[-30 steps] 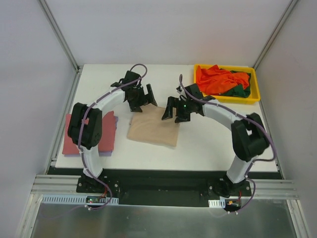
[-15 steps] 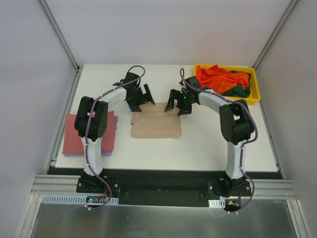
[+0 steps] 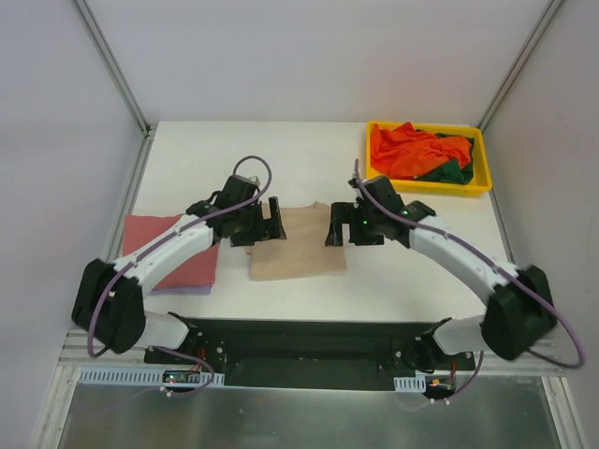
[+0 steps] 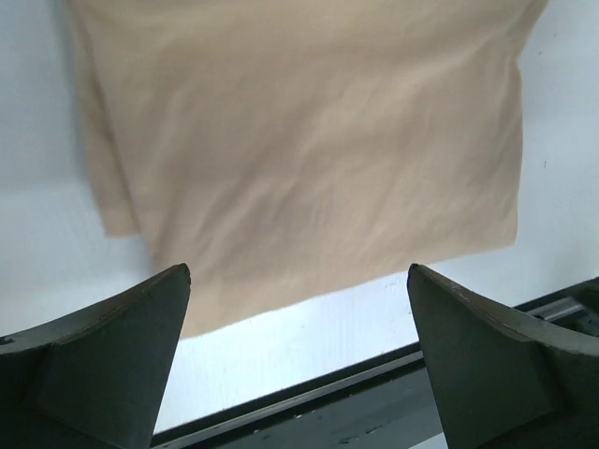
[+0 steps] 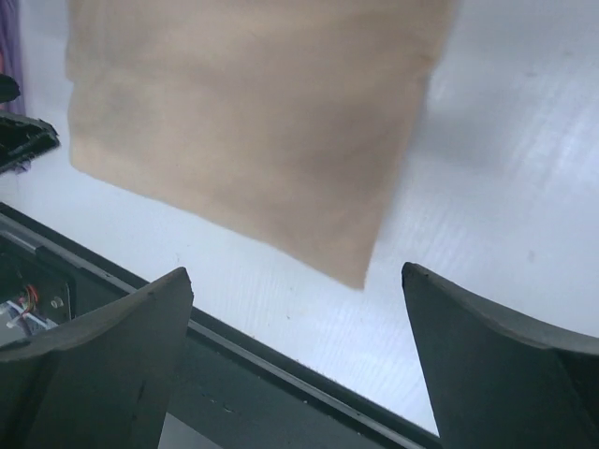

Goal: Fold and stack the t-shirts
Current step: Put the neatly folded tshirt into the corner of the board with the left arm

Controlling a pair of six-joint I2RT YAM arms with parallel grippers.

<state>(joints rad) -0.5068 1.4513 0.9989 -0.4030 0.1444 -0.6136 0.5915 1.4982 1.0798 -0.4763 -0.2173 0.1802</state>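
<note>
Hiding under the red shirt (image 3: 192,267), lilac shirt (image 3: 187,289) barely shows.

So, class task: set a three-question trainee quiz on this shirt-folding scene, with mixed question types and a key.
1. Where does the folded tan t-shirt lie relative to the left tool and the right tool?
2. What is in the yellow tray? A) an orange t-shirt and a dark green t-shirt; B) a lilac shirt; C) nothing.
3. True or false: both tools are open and hold nothing.

Key
1. Flat on the table, between them.
2. A
3. True
</note>
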